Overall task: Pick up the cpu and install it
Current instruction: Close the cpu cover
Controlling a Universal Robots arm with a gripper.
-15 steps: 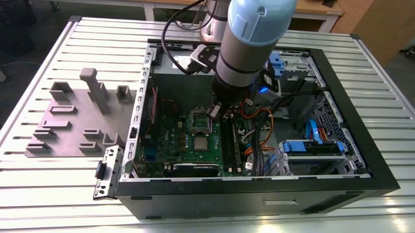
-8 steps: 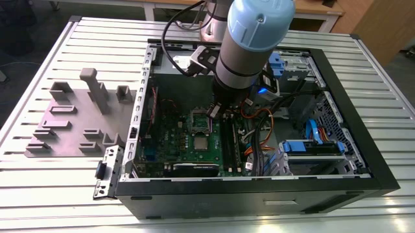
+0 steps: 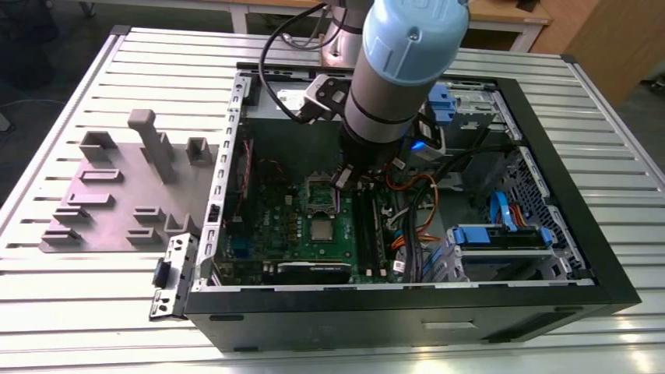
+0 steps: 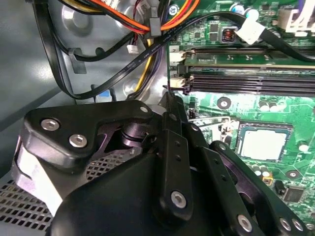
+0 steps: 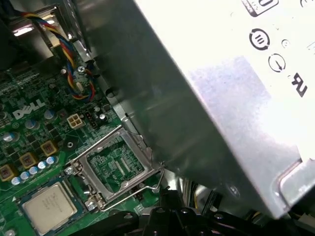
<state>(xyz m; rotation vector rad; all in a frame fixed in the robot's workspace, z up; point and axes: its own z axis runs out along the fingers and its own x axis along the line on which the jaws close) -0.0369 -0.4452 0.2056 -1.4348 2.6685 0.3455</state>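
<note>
Hovering inside the open case [image 3: 540, 257], end effector [image 3: 348, 178] shut and empty, cpu [image 5: 49, 208] seated on motherboard [image 5: 29, 142], hinged socket frame [image 5: 115, 164] seen raised in first wrist view.

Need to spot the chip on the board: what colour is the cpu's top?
Silvery grey, lying flat on the green motherboard; the cpu shows best in the first wrist view.

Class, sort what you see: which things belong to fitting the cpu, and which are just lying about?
Belong to the job:
- cpu
- socket frame, swung open beside the cpu
- hand

Just lying about:
- grey jig on the table beside the case
- cables
- memory slots
- metal box
</note>
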